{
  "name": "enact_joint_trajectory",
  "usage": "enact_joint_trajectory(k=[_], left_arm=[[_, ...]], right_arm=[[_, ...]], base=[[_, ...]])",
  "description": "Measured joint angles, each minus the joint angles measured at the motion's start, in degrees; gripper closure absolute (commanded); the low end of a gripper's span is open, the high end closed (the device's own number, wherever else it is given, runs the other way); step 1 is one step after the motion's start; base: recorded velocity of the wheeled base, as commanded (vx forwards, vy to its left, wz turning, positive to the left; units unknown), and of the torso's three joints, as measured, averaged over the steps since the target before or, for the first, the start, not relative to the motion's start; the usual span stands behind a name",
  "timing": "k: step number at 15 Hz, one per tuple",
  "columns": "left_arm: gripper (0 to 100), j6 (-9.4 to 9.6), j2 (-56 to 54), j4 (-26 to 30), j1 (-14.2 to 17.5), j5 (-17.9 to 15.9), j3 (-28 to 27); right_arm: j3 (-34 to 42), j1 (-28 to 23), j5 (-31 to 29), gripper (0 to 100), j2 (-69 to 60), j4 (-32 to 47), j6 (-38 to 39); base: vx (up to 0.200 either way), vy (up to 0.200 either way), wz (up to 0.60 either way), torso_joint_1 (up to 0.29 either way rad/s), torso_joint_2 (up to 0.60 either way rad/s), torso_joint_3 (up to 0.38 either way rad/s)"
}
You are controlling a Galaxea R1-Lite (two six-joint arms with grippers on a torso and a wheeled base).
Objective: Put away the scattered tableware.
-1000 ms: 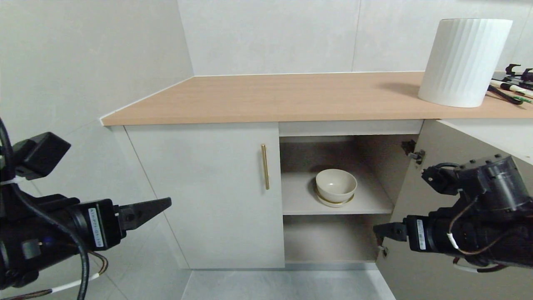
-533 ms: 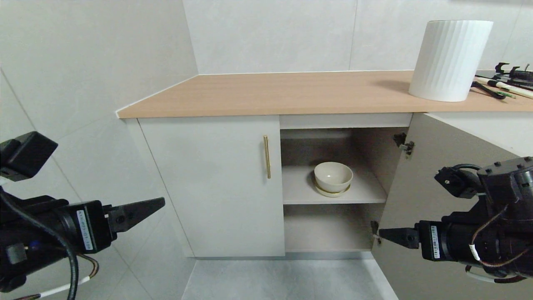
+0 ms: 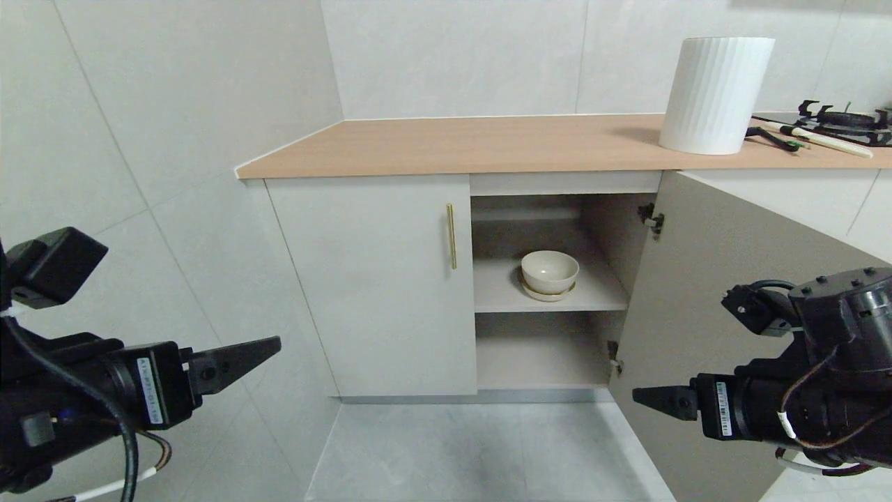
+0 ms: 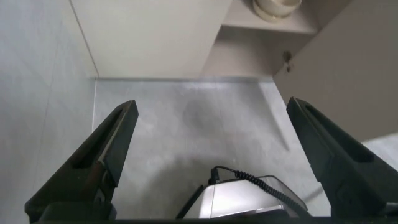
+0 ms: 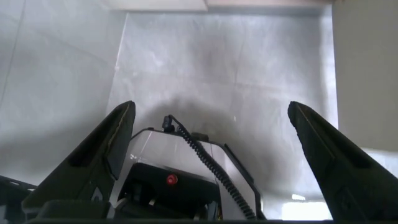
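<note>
A cream bowl (image 3: 550,270) sits on a gold-rimmed plate (image 3: 546,293) on the upper shelf (image 3: 599,296) of the open cabinet; the bowl (image 4: 273,6) also peeks in at the edge of the left wrist view. My left gripper (image 3: 268,346) hangs low at the left, well short of the cabinet, its fingers spread wide and holding nothing (image 4: 211,109). At the lower right, in front of the open door, my right gripper (image 3: 644,399) is also open and holds nothing (image 5: 211,109). Both grippers are over the grey floor.
The right cabinet door (image 3: 697,279) swings out toward my right arm. The left door (image 3: 376,279) is closed, with a gold handle (image 3: 451,236). On the wooden counter (image 3: 453,143) stand a white ribbed cylinder (image 3: 714,94) and some utensils (image 3: 815,136). A tiled wall (image 3: 139,139) runs along the left.
The whole head view has shifted: the cabinet now looks smaller and farther off, so the camera has drawn back. Bowl and plate rest as before, and both grippers stay open.
</note>
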Motion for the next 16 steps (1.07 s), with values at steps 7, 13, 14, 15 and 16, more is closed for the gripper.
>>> enact_joint_trajectory(k=[7,13,14,15,16], left_arm=[[0,0.93,0.77,-0.18,-0.11,-0.02,0.74],[0,0.98,1.43,-0.18,-0.16,0.0,0.8],[0,0.98,1.43,-0.24,-0.16,0.04,0.78],[0,0.95,1.45,-0.13,-0.09,0.09,0.8],[0,0.98,1.54,-0.24,-0.16,0.02,0.8]], right_arm=[[0.07,0.02,0.09,0,0.07,0.05,0.02],[-0.23,-0.44,-3.51,0,-1.8,2.54,-1.78],[-0.33,-0.44,-4.08,0,-1.96,2.67,-1.85],[-0.39,-0.59,-4.22,0,-2.05,2.67,-1.89],[-0.39,-0.61,-4.24,0,-2.07,3.22,-1.94]], base=[[0.0,0.0,0.0,0.0,0.0,0.0],[0.0,-0.1,0.0,0.0,0.0,0.003],[0.0,-0.2,0.0,0.007,0.0,-0.002],[0.0,-0.2,0.0,0.012,0.0,-0.007],[0.0,-0.2,0.0,0.007,0.0,0.002]])
